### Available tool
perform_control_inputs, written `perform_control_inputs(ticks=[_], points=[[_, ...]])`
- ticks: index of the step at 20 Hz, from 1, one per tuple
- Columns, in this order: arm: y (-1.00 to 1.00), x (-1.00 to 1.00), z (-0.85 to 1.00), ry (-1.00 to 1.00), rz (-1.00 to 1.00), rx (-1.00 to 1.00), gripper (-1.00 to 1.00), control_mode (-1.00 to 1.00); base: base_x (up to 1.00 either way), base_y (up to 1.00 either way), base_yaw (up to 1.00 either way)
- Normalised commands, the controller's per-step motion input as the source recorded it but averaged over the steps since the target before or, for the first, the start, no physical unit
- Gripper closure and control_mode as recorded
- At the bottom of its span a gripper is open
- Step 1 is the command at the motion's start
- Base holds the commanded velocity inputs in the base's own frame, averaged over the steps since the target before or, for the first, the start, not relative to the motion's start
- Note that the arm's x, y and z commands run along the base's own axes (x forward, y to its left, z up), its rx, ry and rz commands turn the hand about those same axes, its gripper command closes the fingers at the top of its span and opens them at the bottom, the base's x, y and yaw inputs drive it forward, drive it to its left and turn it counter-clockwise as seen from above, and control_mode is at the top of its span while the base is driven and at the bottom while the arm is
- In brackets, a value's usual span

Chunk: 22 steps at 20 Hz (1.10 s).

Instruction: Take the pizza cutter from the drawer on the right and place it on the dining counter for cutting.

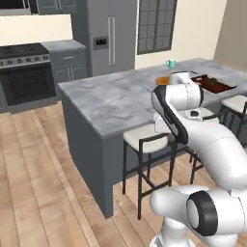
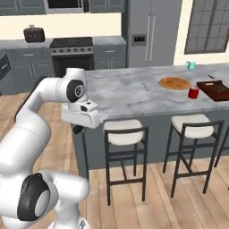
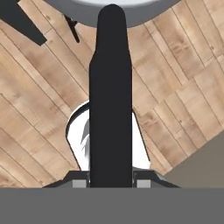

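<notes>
In the hand view my gripper (image 3: 110,181) is shut on the pizza cutter (image 3: 110,100). Its long black handle runs up the middle of the picture, and the pale grey round wheel sits at the top edge, over wooden floor. From the right base view, my gripper (image 2: 78,129) points down beside the near left corner of the dining counter (image 2: 134,96), below the marble top's level. The counter (image 1: 111,96) stretches away to the right of the arm. The drawer is out of view.
A round orange-brown pizza (image 2: 174,83), a red cup (image 2: 193,92), a teal mug (image 2: 191,65) and a dark board (image 2: 217,89) lie on the counter's far right part. Stools (image 2: 124,127) stand along its near side, the closest one right beside my hand.
</notes>
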Motion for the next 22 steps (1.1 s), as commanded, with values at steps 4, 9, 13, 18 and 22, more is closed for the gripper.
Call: perform_control_inputs(ticks=[4, 9, 13, 18, 22], points=[[0.0, 0.0, 0.0, 0.0, 0.0, 0.0, 1.0, 1.0, 0.26, -1.0, 0.46], [0.0, 0.0, 0.0, 0.0, 0.0, 0.0, 1.0, 1.0, 0.36, -1.0, 0.36], [0.0, 0.0, 0.0, 0.0, 0.0, 0.0, 1.0, 1.0, 0.41, -1.0, 0.19], [0.0, 0.0, 0.0, 0.0, 0.0, 0.0, 1.0, 1.0, 0.61, -0.88, 0.19], [0.0, 0.0, 0.0, 0.0, 0.0, 0.0, 1.0, 1.0, 0.75, -0.8, 0.25]])
